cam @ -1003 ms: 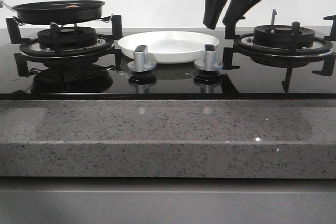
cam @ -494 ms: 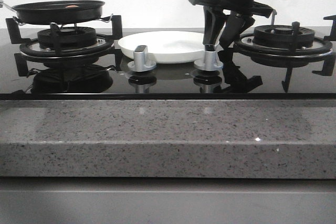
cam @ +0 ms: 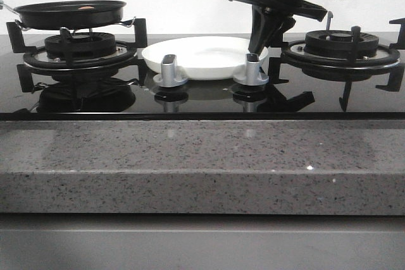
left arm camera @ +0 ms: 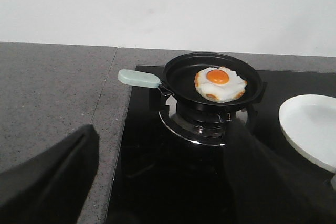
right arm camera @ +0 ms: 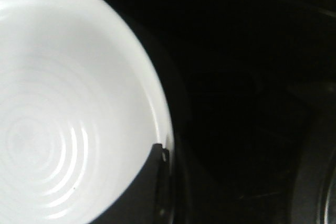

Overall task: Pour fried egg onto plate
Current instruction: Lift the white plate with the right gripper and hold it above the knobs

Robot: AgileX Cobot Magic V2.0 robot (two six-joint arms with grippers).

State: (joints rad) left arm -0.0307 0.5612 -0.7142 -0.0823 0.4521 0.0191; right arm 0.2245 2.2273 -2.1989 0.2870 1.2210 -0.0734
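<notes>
Small white fried egg point(left arm camera: 220, 84) with orange yolk lies flat in black frying pan point(left arm camera: 212, 81), pale handle point(left arm camera: 138, 78) pointing away from wide glossy white plate point(cam: 201, 55). Right gripper point(cam: 264, 40) clamps plate rim; left gripper point(left arm camera: 157, 182) fingers spread.

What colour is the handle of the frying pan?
The frying pan handle is pale green; the left wrist view shows it best.

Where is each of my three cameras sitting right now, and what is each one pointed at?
Front: low before the counter, facing the hob; right end effector at the plate rim.
Left wrist: raised, facing the frying pan holding the fried egg; own dark fingers show.
Right wrist: directly over the plate's edge; one fingertip shows.
All three share the plate.
</notes>
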